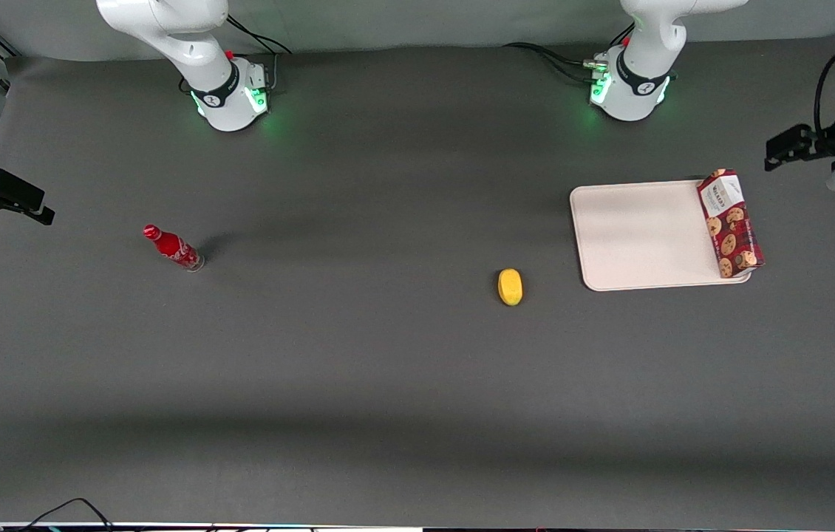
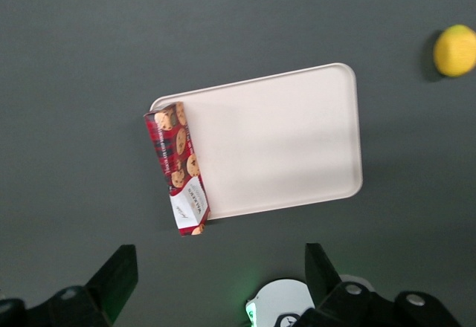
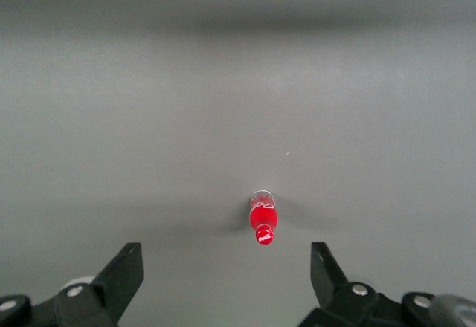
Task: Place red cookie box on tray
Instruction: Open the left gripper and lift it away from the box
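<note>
While the dark grey matte surface carries only four loose things, the largest is the one flat cream-white rectangular tray with rounded corners and a low rim, lying toward the working arm's end. On it rests the single long narrow dark-red cookie box, printed with chocolate-chip cookies, stretched along the tray's short edge at the 3 o'clock side in the front view, its white label panel at the end farther from the front camera. The left arm's end effector hangs high over the surface near the tray, its two black fingers spread wide apart and clasping nothing. One small red bottle stands toward the parked arm's end. One little yellow oval object lies at about 8 o'clock from the tray, apart from it.
</note>
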Tool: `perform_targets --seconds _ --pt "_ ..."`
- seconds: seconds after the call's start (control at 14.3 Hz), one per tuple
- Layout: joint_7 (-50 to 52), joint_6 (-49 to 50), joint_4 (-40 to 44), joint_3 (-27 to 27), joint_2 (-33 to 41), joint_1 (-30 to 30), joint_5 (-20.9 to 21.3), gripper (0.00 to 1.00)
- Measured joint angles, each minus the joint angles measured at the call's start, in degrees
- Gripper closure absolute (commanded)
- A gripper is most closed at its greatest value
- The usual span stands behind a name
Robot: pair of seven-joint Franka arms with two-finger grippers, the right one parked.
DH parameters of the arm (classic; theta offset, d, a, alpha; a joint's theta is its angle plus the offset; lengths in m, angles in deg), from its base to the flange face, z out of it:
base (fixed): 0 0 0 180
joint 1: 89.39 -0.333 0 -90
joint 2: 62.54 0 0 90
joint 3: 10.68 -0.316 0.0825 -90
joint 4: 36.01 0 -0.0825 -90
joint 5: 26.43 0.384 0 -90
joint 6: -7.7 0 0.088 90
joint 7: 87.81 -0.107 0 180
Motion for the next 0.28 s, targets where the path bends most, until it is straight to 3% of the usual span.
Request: perform_targets --seconds 0.28 --pt "0.22 3.30 6.52 1.45 -0.84 0.02 -0.61 0.00"
